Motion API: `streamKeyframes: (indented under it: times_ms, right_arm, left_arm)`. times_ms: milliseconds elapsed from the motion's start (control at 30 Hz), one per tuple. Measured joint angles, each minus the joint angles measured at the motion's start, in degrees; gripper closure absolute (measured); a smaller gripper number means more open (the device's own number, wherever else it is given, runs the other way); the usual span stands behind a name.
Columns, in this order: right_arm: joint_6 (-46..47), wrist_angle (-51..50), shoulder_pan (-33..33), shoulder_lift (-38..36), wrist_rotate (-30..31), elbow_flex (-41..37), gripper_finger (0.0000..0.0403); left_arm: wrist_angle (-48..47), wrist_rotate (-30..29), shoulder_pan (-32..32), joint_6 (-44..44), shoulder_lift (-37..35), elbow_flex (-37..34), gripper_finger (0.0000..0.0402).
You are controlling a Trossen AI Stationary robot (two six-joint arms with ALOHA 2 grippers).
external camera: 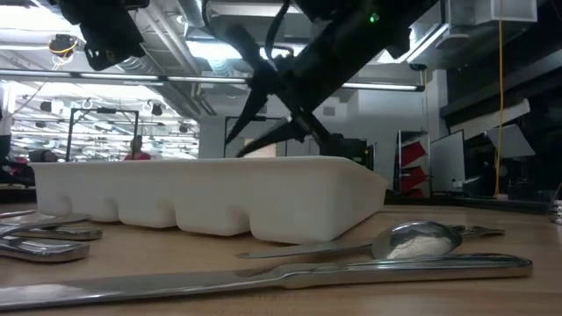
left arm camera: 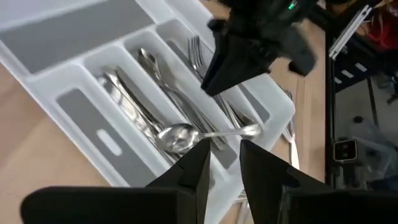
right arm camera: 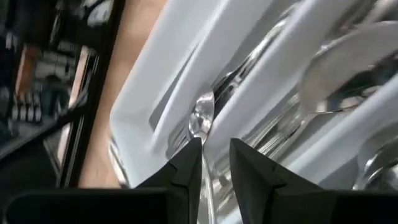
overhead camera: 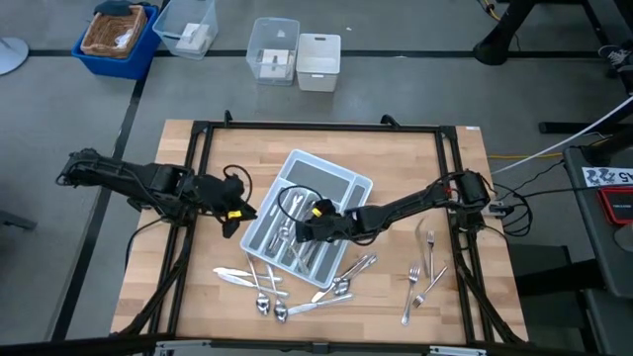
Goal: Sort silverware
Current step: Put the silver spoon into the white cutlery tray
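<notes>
- The silverware [overhead camera: 297, 242] is split in two lots: some pieces are laid in the tray [overhead camera: 331, 178], right under the right claw [overhead camera: 302, 230], and many more are left loose on the table [overhead camera: 198, 307], out past the tray's end and off to the side of the claw.
- One spoon [left arm camera: 180, 135] is seen lying crosswise over the dividers in the tray, close in front of the left claw [left arm camera: 222, 163]. It is not down in a slot. It could be knocked by either claw and slide into the wrong slot.
- The right claw is held low over the tray with its tips a little apart and nothing between them. If it is lowered more, a divider could be hit, and the tray could be pushed along the table.
- The left claw is held at the tray's edge, tips a little apart, nothing held.
- The two claws are near each other over the same tray. A bump could happen if both are moved at once.
- The loose forks [overhead camera: 420, 272] and knives [overhead camera: 237, 277] lie flat and crossed. They are thin and shiny, so one could slip out, or two could be picked up together.
</notes>
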Motion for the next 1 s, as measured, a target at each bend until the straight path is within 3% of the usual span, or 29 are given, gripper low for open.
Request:
streamKeyframes:
  times_ms: [133,300,500,700,1000]
  right_arm:
    - [-8.39,-0.01,-0.02,-1.66,-2.23,0.00,0.0318]
    - [-18.05,0.04,-0.02,-3.91,-7.51,0.00,0.0318]
    - [-17.94,0.00,0.54,-3.76,-15.38,0.00,0.0318]
    - [-23.01,0.19,2.37,-2.62,-18.22,-0.02,0.0318]
    - [-29.07,0.41,2.34,-2.69,-23.34,-0.02,0.0318]
  left_arm:
    - [2.21,0.04,-1.75,-0.09,3.88,0.00,0.0325]
    - [5.31,0.11,-3.49,6.83,10.69,0.00,0.0325]
    - [5.24,0.15,-3.77,9.57,14.95,0.00,0.0325]
    - [5.43,1.73,-3.79,10.39,14.40,0.00,0.0325]
    - [15.46,2.60,-3.79,19.63,19.13,0.00,0.0325]
